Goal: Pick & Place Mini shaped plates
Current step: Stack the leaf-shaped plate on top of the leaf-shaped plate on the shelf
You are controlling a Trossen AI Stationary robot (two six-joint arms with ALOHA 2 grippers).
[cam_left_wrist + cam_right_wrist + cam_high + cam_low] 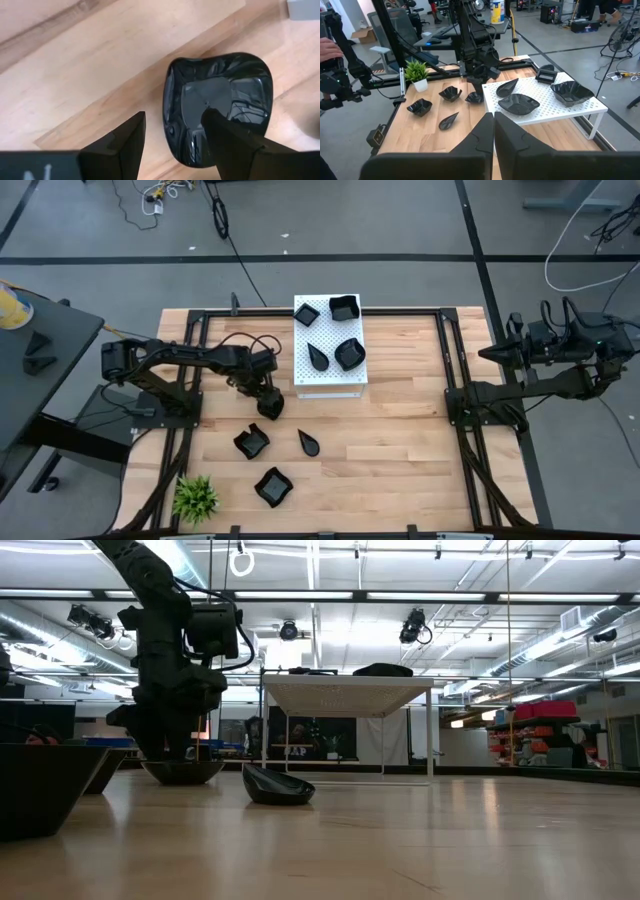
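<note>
Wooden table [400, 440]: pale plank top framed by dark rails, carrying everything below

White perforated board [335, 380]: a raised rectangular shelf on thin legs at the far middle of the table. Four mini shaped plates rest on it: a square one [344, 307] at the far right corner, a small one [306, 315] at the far left, a teardrop [318, 357] at the near left and a rounded one [350, 354] at the near right

Left arm [190, 360]: dark, reaching in from the left side. The left gripper [269, 406] hangs just left of the board's near left corner, directly over a plate; its fingers [125, 145] stand spread, one outside the rim and one [230, 137] over the bowl, with nothing clamped between them

Right arm [540, 385]: parked at the right edge, off the working area. The right gripper [493, 131] has its fingers pressed together, holding nothing

Green plant [196, 497]: small, at the near left corner

Plate under the left gripper [217, 105]: glossy black, rounded-square with a softly wavy rim and a flat shining floor, lying on bare wood

Loose plates on the wood, near of the board: a ruffled polygonal one [252, 442] to the left, a teardrop [309, 444] just right of it, and a ruffled square one [272, 486] nearest the front edge
</note>
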